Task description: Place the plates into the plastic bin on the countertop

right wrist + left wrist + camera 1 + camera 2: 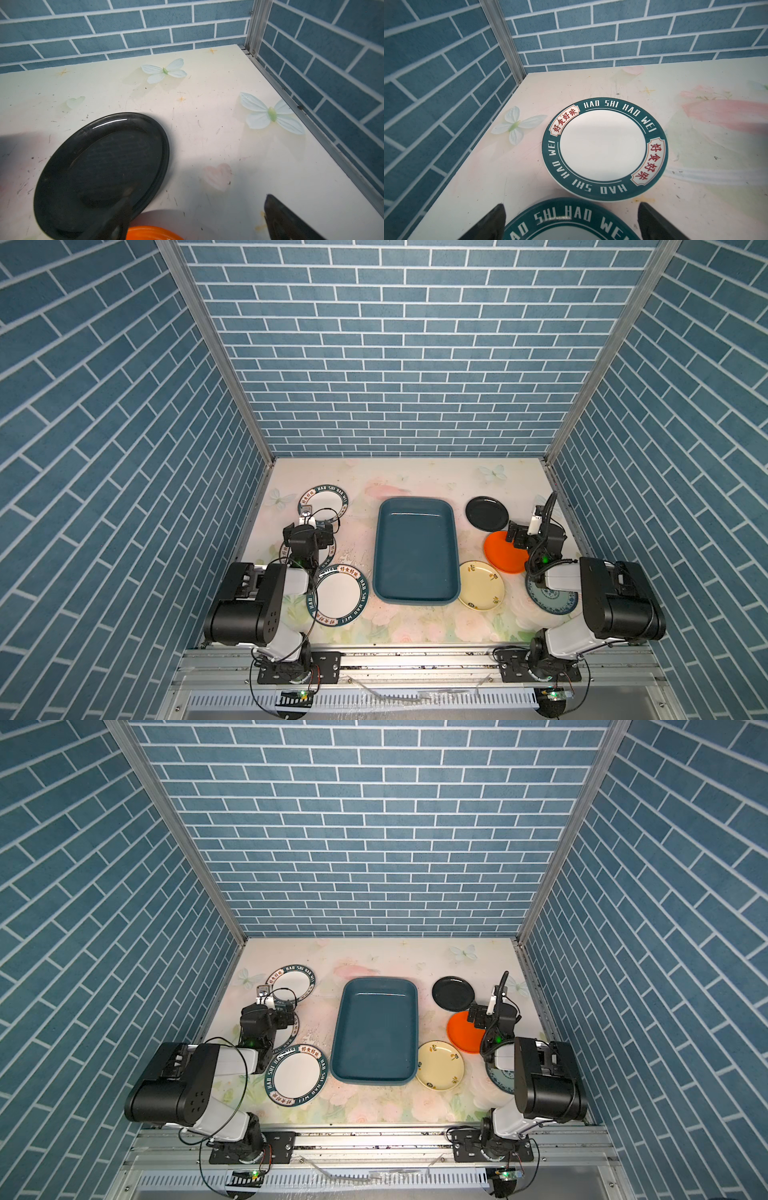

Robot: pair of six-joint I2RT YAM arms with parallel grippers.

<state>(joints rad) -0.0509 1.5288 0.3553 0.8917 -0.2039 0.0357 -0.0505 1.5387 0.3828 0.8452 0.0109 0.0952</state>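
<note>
Plates (338,595) flank bin (415,551) (one seemingly under left tool (571,204)).

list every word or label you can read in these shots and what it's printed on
"HAO SHI HAO WEI": twice round the green rim of the far plate.
"好食好味": red, in two cream panels on that rim.
"SHI HAO WE": rim of the middle plate, rest cut off.
"HAO SHI HAO WEI": rim of the near plate.
Yellow plate: small marks, too small to read.
</note>
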